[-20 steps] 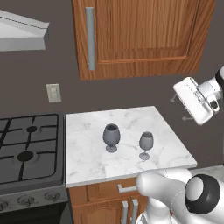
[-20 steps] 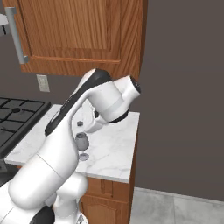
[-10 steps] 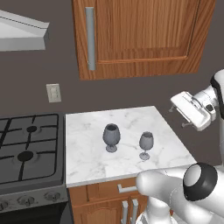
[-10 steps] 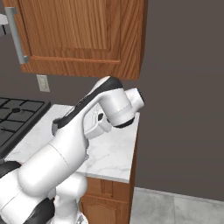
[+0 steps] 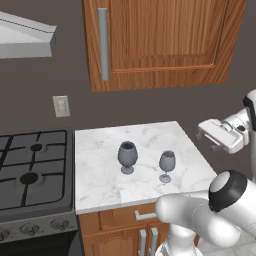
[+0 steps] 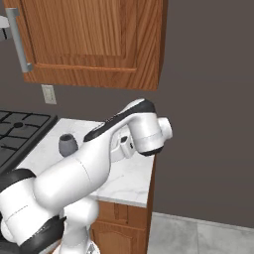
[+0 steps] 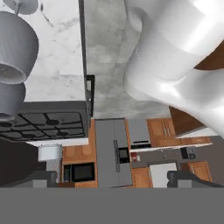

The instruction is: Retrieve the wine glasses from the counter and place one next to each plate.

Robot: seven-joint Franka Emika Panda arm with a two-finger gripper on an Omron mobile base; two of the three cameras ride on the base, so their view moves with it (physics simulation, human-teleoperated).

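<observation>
Two grey wine glasses stand upright on the white marble counter (image 5: 105, 180). The wider, darker one (image 5: 127, 156) is to the left, the slimmer one (image 5: 167, 165) to the right. My gripper (image 5: 210, 140) hangs open and empty beyond the counter's right edge, to the right of the slimmer glass and apart from it. In the hand view my fingertips (image 7: 41, 178) stand wide apart, and both glass bowls (image 7: 15, 48) sit at the far left over the marble (image 7: 61, 57). The wider glass (image 6: 68, 144) peeks out behind my arm. The plates are out of view.
A black gas stove (image 5: 30, 175) adjoins the counter on the left, with a range hood (image 5: 25, 40) above it. A wooden wall cabinet (image 5: 160, 40) hangs over the counter. Grey floor (image 7: 109, 65) lies beyond the counter's right edge.
My hand has dropped lower and swung in toward the counter's right edge, staying open. The two glasses have not moved.
</observation>
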